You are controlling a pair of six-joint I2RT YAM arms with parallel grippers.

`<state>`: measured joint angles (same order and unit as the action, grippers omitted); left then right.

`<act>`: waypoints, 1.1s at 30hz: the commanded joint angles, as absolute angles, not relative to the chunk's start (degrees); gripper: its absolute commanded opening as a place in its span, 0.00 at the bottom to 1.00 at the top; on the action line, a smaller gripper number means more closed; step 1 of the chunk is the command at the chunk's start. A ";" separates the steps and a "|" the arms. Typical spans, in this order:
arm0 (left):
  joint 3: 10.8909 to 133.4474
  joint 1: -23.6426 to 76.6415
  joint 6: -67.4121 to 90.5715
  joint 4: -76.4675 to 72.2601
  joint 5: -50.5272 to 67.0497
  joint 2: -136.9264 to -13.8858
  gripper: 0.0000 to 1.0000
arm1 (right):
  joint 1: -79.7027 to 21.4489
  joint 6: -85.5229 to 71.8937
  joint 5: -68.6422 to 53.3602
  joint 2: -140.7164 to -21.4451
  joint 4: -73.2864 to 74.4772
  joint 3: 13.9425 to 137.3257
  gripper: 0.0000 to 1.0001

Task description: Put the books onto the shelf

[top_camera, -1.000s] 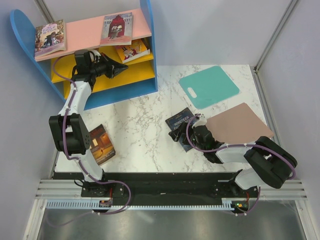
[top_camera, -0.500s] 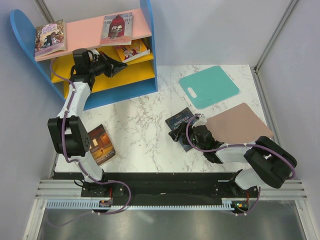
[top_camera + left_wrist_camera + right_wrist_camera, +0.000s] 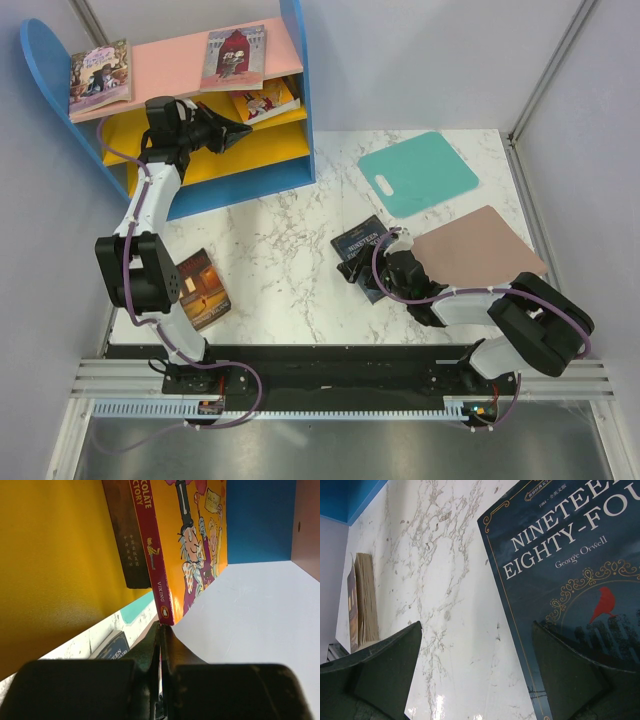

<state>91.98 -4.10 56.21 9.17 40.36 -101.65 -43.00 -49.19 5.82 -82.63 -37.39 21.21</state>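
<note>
the right gripper (image 3: 358,266) hangs low over the navy "nineteen eighty-four" book (image 3: 362,243) near the middle of the bench (image 3: 280,230), jaws spread wide and holding nothing. in the right wrist view, one finger sits over the cover and the other over bare marble, so the book's long edge runs between the jaws, roughly in line with the way the gripper points. the book lies flat, just beside the pinkish-brown mat (image 3: 478,245). with a thin cover flat on stone, the next move likely turns on catching that edge, not the face.

across the bench, the left gripper (image 3: 243,129) is closed on nothing, its tips together and reaching into the shelf (image 3: 296,95). they meet the near corner of the roald dahl book (image 3: 266,101), which lies on the upper yellow board over a dark book (image 3: 127,540). two more books (image 3: 100,76) rest on the pink top board.

the brown-orange book (image 3: 203,290) lies flat on the bench close to the left arm's base, well apart from both grippers. it would seem to fall to the left arm, while the navy one belongs to the right. by this count, two books remain off the shelf.
</note>
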 commanded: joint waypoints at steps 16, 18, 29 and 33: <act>90.70 -4.13 68.03 -9.84 42.89 -104.50 0.02 | -43.24 -48.16 4.92 -84.29 -31.90 21.00 0.98; 90.79 -4.04 68.03 -9.84 42.89 -104.76 0.02 | -43.24 -48.16 4.92 -84.29 -31.90 21.01 0.98; 85.00 -4.04 68.29 -18.80 47.11 -101.70 0.02 | -43.15 -48.16 4.83 -84.55 -31.99 21.09 0.98; 79.38 -3.96 68.64 -23.63 49.47 -98.36 0.02 | -43.15 -47.99 4.83 -84.38 -31.90 21.09 0.98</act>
